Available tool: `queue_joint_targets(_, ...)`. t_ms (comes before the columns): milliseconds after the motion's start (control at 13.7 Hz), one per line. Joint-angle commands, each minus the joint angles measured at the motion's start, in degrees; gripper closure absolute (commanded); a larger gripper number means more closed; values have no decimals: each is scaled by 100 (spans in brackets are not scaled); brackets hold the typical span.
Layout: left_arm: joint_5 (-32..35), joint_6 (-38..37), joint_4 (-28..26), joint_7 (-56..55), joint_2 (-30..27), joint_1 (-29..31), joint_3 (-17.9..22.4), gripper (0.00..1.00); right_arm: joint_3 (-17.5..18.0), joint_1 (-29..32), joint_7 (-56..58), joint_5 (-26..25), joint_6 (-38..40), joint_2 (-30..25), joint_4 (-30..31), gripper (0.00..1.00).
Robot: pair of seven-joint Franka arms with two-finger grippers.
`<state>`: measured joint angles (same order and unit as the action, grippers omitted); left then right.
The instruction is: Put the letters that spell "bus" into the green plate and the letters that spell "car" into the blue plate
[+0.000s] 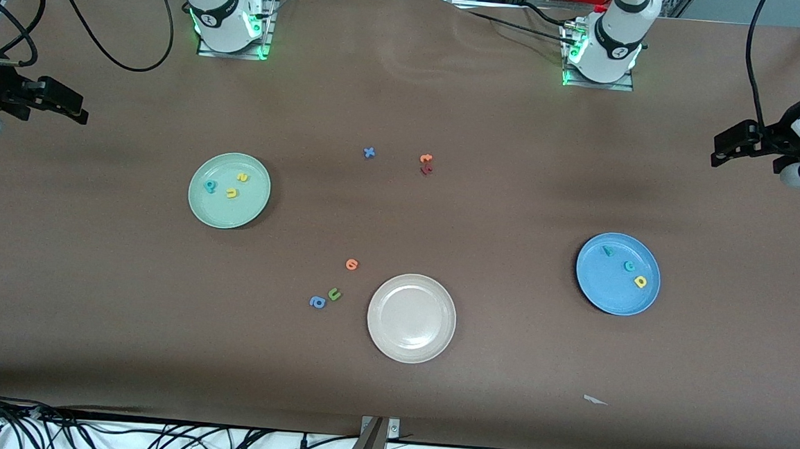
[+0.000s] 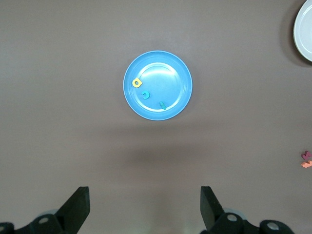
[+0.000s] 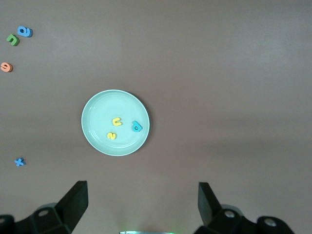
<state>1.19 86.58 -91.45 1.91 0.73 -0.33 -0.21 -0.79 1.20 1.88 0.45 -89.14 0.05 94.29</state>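
Nearest the front camera: cream-white plate (image 1: pixel 411 317), empty. Just toward the right arm's end of it, loose on the tabletop (image 1: pixel 90 289): blue "a" (image 1: pixel 317 302), green "u" (image 1: pixel 334 294), orange letter (image 1: pixel 352 264). None needed for either word.

Next out: blue plate (image 1: pixel 618 273) toward the left arm's end, carrying teal "r" (image 1: pixel 607 250), teal "c" (image 1: pixel 629 266) and yellow "a" (image 1: pixel 640 281), all inside the rim, apart from one another. Farther still, green plate (image 1: pixel 229 190) toward the right arm's end, carrying teal "b" (image 1: pixel 210 186), yellow "u" (image 1: pixel 232 193) and yellow "s" (image 1: pixel 242 177).

Farthest loose items: blue cross-shaped piece (image 1: pixel 370 152); orange and dark red letters (image 1: pixel 426 163), touching.

Left hand (image 1: pixel 727 149) raised at its end of the tabletop, fingers fully spread, holding nothing; blue plate the nearer one to it. Right hand (image 1: pixel 57 103) likewise raised at its own end, spread wide, empty; green plate the nearer. Right arm waiting, left arm still moving slowly.

Judged complete: both words sorted, no further reach called for. No brands or labels legible.
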Motion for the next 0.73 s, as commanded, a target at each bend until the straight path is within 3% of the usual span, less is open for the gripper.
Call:
queue_joint_targets(0,-154,78,-48,318,15,121,-31,0,35,38,-57,-62,55,-5,-77,0)
queue_joint_targets(658,-163,78,-40,574,15,271,-22,0,35,38,-30,-159,46,13,-95,0)
